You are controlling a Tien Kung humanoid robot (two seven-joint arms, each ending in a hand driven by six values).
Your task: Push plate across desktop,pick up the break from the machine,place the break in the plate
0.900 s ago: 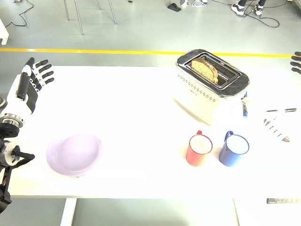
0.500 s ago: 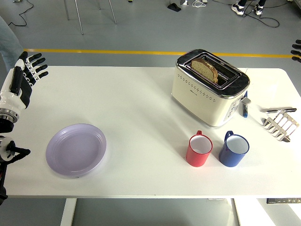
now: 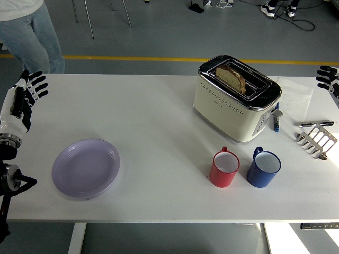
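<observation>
A lilac plate point(image 3: 86, 168) lies on the white table point(image 3: 153, 121) at the near left. A cream and chrome toaster point(image 3: 237, 98) stands at the right, with a slice of bread point(image 3: 231, 77) sticking up from its slot. My left hand point(image 3: 21, 98) is raised at the table's left edge, above and left of the plate, fingers spread and empty. Only the fingers and part of the palm of my right hand point(image 3: 329, 76) show at the right edge, far from the toaster.
A red mug point(image 3: 224, 168) and a blue mug point(image 3: 263, 168) stand in front of the toaster. A wire toast rack point(image 3: 317, 140) and a pen point(image 3: 276, 123) lie to the right. A person in jeans point(image 3: 33, 37) stands beyond the far left corner.
My left hand has stayed about where it was. A person has walked into view at the far left. My right fingertips have come lower at the right edge.
</observation>
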